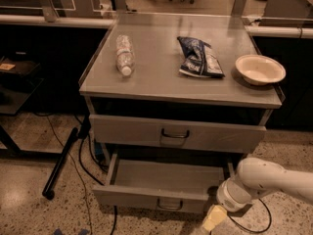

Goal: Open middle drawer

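middle drawer (161, 180) stands well out, under the upper drawer (146, 131) | gripper (214, 218) low by its front right corner, off the loop handle (170, 204) (grip state: can't tell) | stiff metal, probably light and free-sliding; pull at handle centre
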### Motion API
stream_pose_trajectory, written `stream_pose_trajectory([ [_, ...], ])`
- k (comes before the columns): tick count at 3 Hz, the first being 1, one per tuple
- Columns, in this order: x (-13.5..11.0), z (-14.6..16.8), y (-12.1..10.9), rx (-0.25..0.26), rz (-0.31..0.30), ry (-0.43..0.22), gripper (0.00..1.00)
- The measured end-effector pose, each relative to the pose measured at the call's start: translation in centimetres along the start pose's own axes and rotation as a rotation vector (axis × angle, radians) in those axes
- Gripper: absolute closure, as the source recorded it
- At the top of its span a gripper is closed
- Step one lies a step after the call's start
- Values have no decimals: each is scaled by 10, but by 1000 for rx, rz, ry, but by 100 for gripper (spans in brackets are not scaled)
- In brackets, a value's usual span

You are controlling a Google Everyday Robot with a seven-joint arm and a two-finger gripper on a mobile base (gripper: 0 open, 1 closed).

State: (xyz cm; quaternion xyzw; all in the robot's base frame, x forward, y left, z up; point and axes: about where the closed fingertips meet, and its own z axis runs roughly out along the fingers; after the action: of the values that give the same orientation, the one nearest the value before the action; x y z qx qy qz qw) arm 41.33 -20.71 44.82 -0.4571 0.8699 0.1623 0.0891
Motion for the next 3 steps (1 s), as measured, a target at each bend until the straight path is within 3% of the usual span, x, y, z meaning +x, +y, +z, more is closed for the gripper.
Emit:
stream_pose_trajectory([
  [1,6,24,-20,-16,25,78,0],
  [2,26,26,-24,-12,77,122,0],
  [3,57,-12,-4,41,181,128,0],
])
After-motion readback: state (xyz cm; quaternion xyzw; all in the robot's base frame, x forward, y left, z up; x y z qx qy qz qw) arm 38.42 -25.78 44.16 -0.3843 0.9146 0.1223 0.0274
